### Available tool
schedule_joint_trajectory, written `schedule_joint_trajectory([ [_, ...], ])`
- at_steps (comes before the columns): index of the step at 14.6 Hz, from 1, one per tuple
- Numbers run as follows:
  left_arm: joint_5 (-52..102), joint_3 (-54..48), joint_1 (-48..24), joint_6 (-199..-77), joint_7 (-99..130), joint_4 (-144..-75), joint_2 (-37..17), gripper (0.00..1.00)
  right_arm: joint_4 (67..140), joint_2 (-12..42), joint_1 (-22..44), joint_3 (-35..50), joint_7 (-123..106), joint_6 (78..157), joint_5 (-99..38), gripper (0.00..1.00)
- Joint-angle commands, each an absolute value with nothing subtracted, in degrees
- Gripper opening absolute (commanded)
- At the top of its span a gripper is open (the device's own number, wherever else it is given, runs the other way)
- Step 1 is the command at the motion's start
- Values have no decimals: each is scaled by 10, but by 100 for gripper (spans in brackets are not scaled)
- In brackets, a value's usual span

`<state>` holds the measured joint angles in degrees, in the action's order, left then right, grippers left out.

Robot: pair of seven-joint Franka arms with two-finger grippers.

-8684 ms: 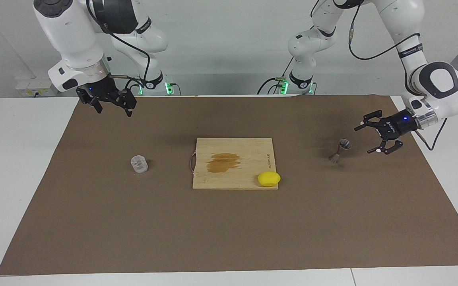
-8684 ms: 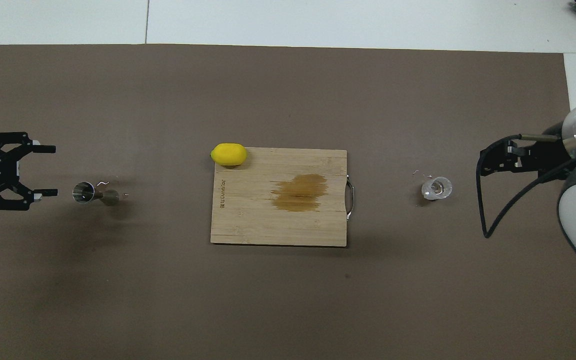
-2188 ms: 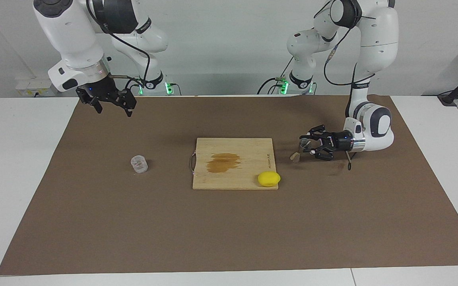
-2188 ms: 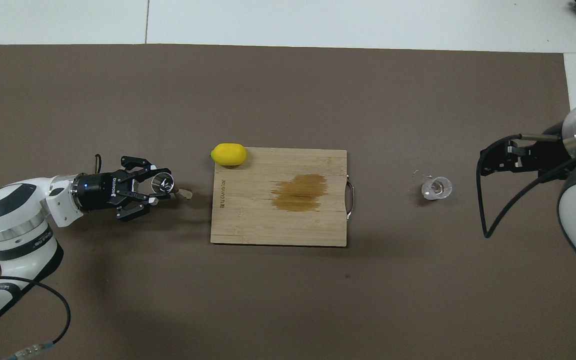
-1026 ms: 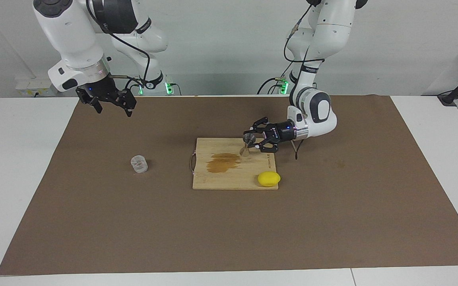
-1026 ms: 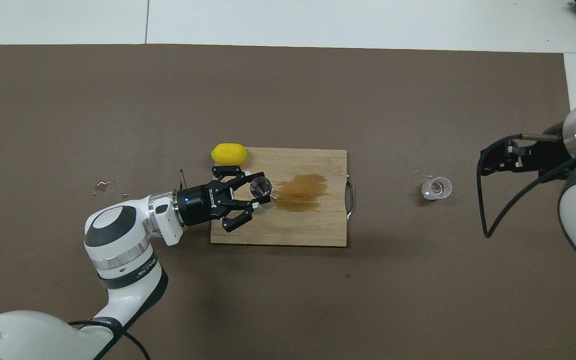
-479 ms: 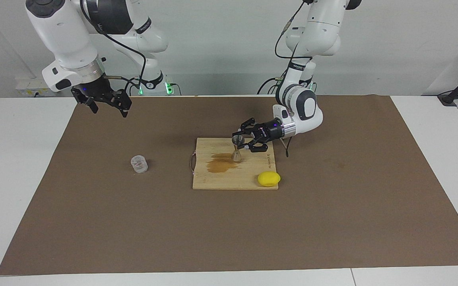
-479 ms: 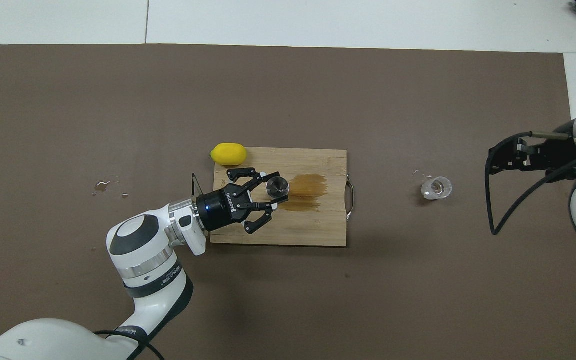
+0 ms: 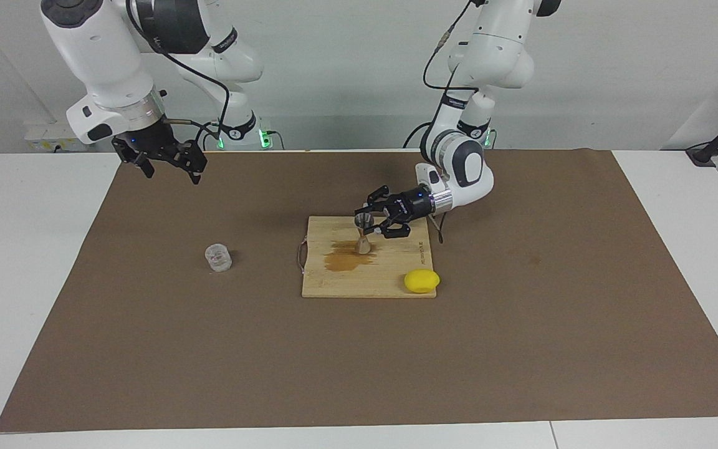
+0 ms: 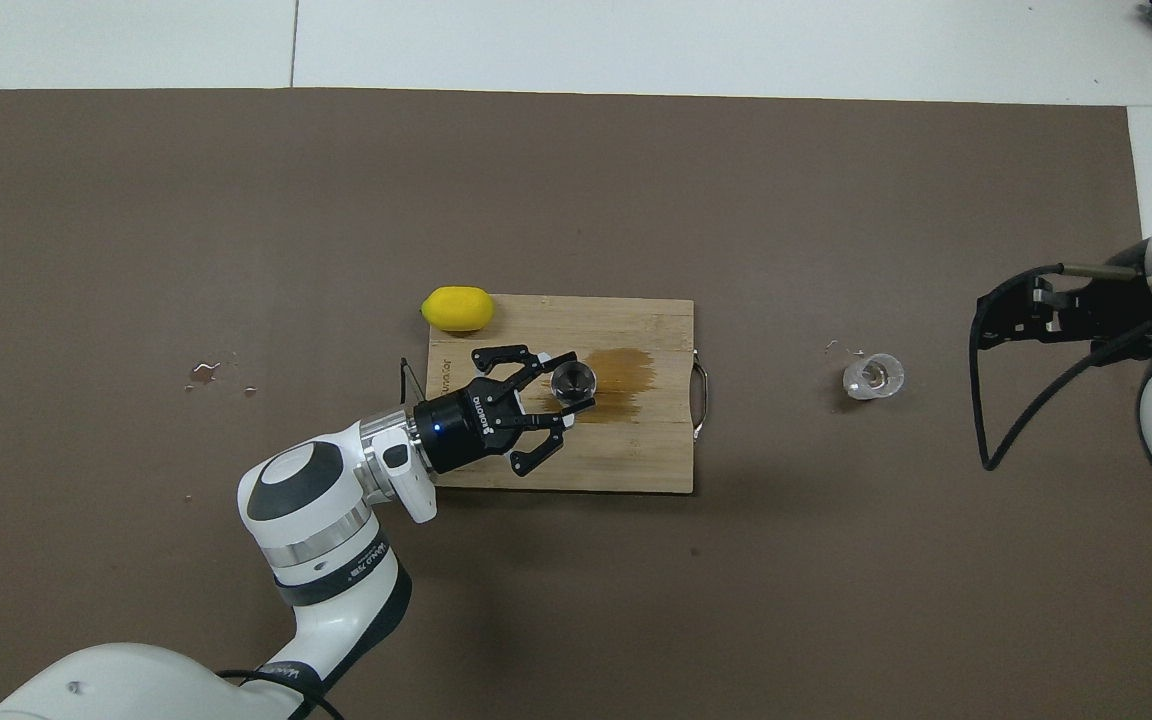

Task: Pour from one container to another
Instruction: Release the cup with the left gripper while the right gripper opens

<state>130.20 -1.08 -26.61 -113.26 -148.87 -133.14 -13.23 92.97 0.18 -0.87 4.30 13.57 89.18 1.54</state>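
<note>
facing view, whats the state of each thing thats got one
silvery hourglass metal jigger: upright, base on the board's dark stain
left gripper: shut on the jigger
small clear squat cup: upright on the brown mat, untouched
right gripper: waits in the air
wooden cutting board: stained
yellow lemon: on the board's corner

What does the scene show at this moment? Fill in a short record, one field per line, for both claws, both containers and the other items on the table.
left claw: shut on the jigger, over the cutting board
jigger: upright, foot at the dark stain on the board
right claw: raised over the mat, holding nothing, waiting
clear cup: standing on the mat toward the right arm's end, untouched
cutting board: mid-table on the brown mat
lemon: at the board's corner farther from the robots
pouring: not yet begun
</note>
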Motion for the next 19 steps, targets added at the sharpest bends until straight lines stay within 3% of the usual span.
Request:
schedule_joint_trajectory([
  [1, 1335, -3, -288, -1116, -1531, -1322, -167, 33, 946, -11, -8, 43, 128, 905, 6, 100],
  [8, 1334, -1, -285, -1107, -1534, -1320, -167, 39, 944, -11, -10, 43, 120, 898, 7, 100],
  [9, 1333, -1, -285, -1108, -1534, -1320, -167, 59, 944, -11, -12, 44, 119, 898, 7, 100],
  [10, 1333, -1, -283, -1112, -1534, -1319, -167, 100, 944, -11, -13, 44, 118, 900, 7, 100],
  [16, 1315, 2, -261, -1105, -1534, -1334, -162, 100, 952, -11, -14, 44, 237, 911, 5, 98],
  [19, 1269, 3, -230, -1108, -1533, -1360, -132, 100, 976, -11, -28, 44, 357, 911, -32, 97],
])
